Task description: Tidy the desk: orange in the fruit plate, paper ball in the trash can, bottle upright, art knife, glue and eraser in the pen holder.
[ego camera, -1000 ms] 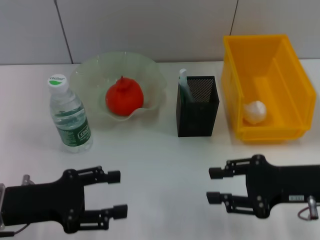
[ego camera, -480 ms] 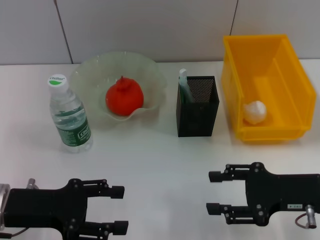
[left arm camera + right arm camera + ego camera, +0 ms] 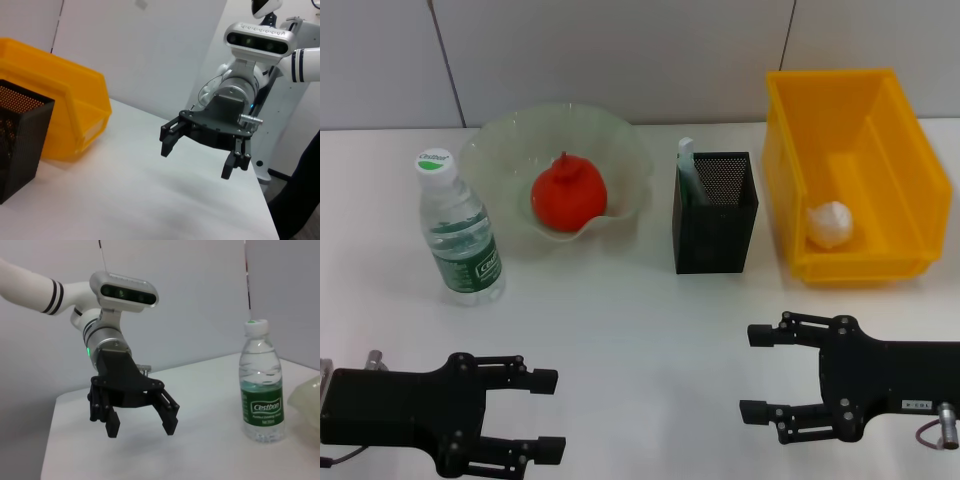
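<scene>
White tabletop (image 3: pixel 640 320) carries everything, and the 2 black pincers hang low over its near edge. The left gripper (image 3: pixel 548 412) has its fingers spread wide with nothing between them; the right gripper (image 3: pixel 757 372) is spread just as wide and also holds nothing. Their fingertips point toward each other across a bare stretch of table, well apart.

Beyond the left gripper stands the water bottle (image 3: pixel 458 230), upright on its base, cap on top, green label facing forward. Farther back and toward the middle sits the pale green glass plate (image 3: pixel 495 150) with wavy rim, and the orange (image 3: pixel 568 194) rests inside it.

Ahead of the right gripper, slightly toward the centre, stands the black mesh pen holder (image 3: pixel 716 212); a white-and-green item (image 3: pixel 688 168) sticks up from its rear corner, though what it is cannot be told. Beyond the right gripper and to its outer side lies the yellow bin (image 3: pixel 880 120), with the white paper ball (image 3: pixel 828 223) resting on its floor near the front wall
</scene>
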Tool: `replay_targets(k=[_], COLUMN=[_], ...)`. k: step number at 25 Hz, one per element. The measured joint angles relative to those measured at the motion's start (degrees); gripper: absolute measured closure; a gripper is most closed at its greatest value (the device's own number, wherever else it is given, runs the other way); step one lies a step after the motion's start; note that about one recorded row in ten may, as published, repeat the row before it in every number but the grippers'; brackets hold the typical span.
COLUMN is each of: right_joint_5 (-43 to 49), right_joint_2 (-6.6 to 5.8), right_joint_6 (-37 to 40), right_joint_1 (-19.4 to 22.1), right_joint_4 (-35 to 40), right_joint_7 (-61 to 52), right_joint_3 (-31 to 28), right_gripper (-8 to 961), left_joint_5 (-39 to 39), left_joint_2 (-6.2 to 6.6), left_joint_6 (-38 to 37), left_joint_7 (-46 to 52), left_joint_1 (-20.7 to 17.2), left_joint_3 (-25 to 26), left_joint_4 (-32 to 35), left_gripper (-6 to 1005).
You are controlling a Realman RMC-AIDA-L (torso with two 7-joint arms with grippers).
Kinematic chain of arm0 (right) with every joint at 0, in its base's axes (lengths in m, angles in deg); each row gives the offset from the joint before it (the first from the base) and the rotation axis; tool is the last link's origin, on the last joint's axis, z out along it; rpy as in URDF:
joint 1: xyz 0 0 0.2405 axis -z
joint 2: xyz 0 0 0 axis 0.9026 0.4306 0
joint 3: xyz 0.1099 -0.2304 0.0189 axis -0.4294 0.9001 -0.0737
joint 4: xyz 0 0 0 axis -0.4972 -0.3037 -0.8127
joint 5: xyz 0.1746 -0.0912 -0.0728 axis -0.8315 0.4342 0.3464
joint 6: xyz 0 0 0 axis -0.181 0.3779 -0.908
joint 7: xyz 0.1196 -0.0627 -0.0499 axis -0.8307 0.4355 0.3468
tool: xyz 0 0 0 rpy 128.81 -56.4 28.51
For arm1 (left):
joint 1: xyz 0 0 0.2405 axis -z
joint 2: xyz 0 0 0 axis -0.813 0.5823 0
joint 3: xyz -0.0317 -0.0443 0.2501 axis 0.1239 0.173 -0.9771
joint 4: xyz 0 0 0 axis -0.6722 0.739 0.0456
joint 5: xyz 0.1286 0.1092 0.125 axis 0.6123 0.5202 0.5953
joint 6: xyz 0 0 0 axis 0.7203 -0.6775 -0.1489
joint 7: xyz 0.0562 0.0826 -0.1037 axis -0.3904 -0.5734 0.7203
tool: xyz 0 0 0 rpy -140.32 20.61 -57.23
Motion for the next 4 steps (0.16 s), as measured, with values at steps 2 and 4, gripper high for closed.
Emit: replay_targets(k=[2, 4], right_joint_5=[0.01, 0.02], right_joint_2=[0.0, 0.02], right_joint_6=[0.01, 0.02], right_joint_1=[-0.09, -0.14], right_joint_4=[-0.13, -0.32], right_joint_7=[0.01, 0.02], right_joint_3=[-0.14, -0.12], right_gripper=[114, 114], left_joint_5=[0.04, 0.06], left_joint_2=[0.0, 0.02], left_joint_6=[0.25, 0.48], left_joint_7=[0.03, 0.03], left_joint_1=[0.01, 0.01], left_joint_3=[-0.06, -0.13], left_joint_4=[0.0, 0.0], left_gripper=[209, 208])
